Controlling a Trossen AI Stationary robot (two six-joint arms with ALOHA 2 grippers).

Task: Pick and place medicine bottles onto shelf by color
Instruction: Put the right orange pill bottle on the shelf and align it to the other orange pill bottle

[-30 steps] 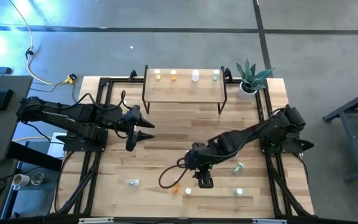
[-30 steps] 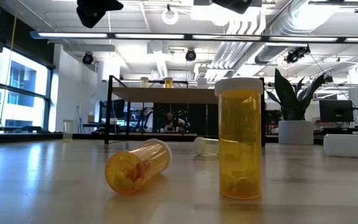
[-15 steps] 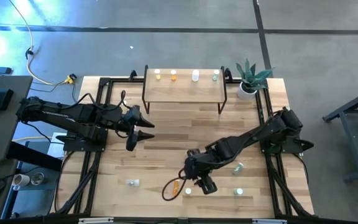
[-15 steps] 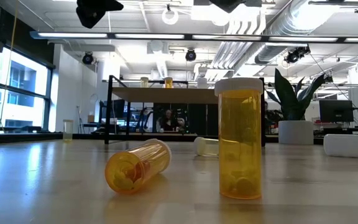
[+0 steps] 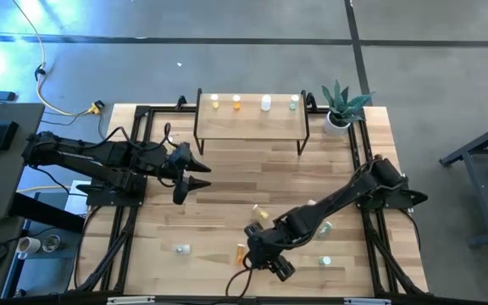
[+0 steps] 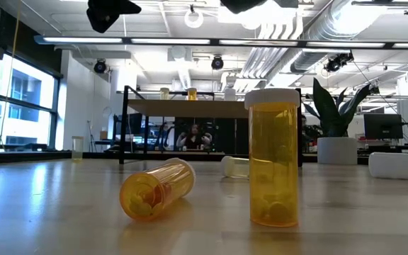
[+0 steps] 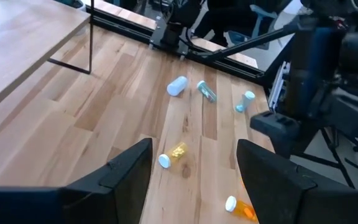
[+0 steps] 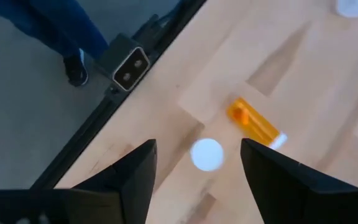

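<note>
Upright bottle (image 6: 273,156): orange, white cap — near table's front edge, below right gripper (image 8: 197,171), fingers spread.
Lying bottle (image 6: 157,188): orange, beside it.
Shelf (image 5: 251,119): four small bottles, colours hard to tell.
Left gripper (image 5: 195,180): spread, idle.

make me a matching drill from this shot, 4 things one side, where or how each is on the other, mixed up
Things
1. right gripper
2. left gripper
3. potted plant
4. orange bottle

Places or states
A. lying on its side on the table
B. open, above the upright white-capped bottle
C. beside the shelf, at the table's back right corner
D. open, hanging over the table's left half

Pairs: 1-B, 2-D, 3-C, 4-A
</note>
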